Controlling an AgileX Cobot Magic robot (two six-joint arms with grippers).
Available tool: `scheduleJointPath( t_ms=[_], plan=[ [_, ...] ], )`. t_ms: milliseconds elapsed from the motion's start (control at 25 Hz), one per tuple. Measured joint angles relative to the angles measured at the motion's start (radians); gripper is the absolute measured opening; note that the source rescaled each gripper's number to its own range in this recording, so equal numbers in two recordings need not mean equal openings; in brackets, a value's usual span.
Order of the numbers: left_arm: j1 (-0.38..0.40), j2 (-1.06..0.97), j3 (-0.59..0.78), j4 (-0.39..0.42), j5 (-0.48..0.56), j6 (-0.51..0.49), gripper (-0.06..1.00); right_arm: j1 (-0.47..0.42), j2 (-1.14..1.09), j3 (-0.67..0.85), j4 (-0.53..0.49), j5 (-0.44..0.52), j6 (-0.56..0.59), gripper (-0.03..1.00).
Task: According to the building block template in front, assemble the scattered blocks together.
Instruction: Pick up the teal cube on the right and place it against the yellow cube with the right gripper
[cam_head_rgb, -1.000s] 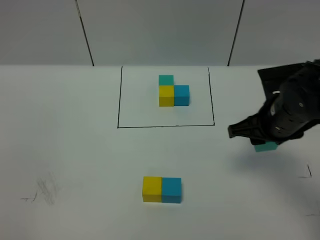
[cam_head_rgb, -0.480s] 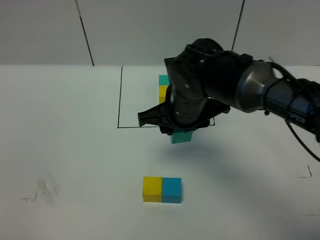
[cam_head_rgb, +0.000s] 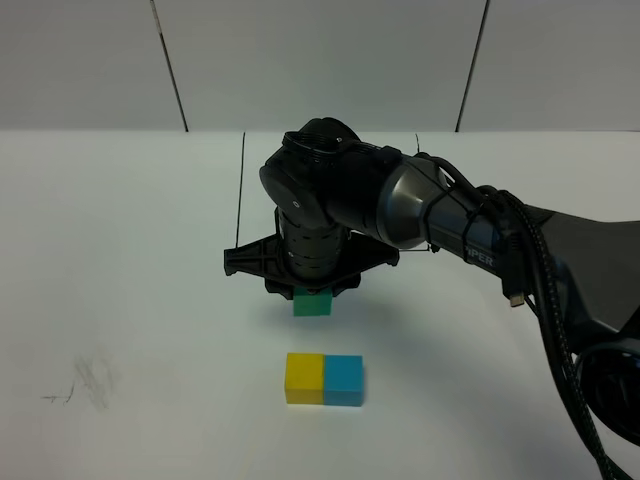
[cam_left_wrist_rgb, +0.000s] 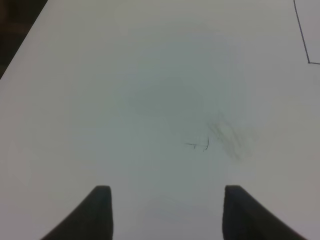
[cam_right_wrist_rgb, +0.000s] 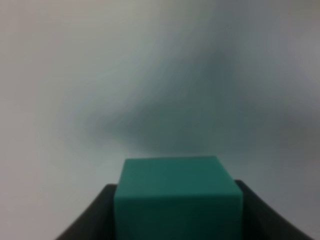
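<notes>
Swung across from the right, my right end effector (cam_head_rgb: 312, 292) now hangs just behind the yellow cube (cam_head_rgb: 304, 377), pinching the teal-green cube (cam_right_wrist_rgb: 177, 200), seemingly off the desk (cam_head_rgb: 120, 300). I'd lower it square, flush against yellow's far face, not the blue cube's (cam_head_rgb: 343, 379), before letting go.

The end effector (cam_right_wrist_rgb: 178, 220) grips a teal cube (cam_right_wrist_rgb: 177, 192), one dark finger (cam_right_wrist_rgb: 102, 215) on each side. Beyond it, the blurred pale bench (cam_right_wrist_rgb: 60, 70) carries a soft shadow (cam_right_wrist_rgb: 200, 115).
</notes>
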Motion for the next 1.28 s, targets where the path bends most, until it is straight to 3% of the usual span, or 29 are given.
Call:
scheduleJointPath(
  t_ms=[280,560,840,1280],
  plan=[
    [0.000,0.000,0.000,0.000,0.000,0.000,0.11,0.001,0.035,0.000,0.007,0.015,0.054,0.25],
    [0.000,0.000,0.000,0.000,0.000,0.000,0.11,0.051,0.069,0.000,-0.149,0.013,0.131,0.25],
    [0.000,0.000,0.000,0.000,0.000,0.000,0.11,0.070,0.077,0.000,-0.150,0.012,0.181,0.25],
    [0.000,0.000,0.000,0.000,0.000,0.000,0.11,0.077,0.077,0.000,-0.110,0.025,0.169,0.25]
  ],
)
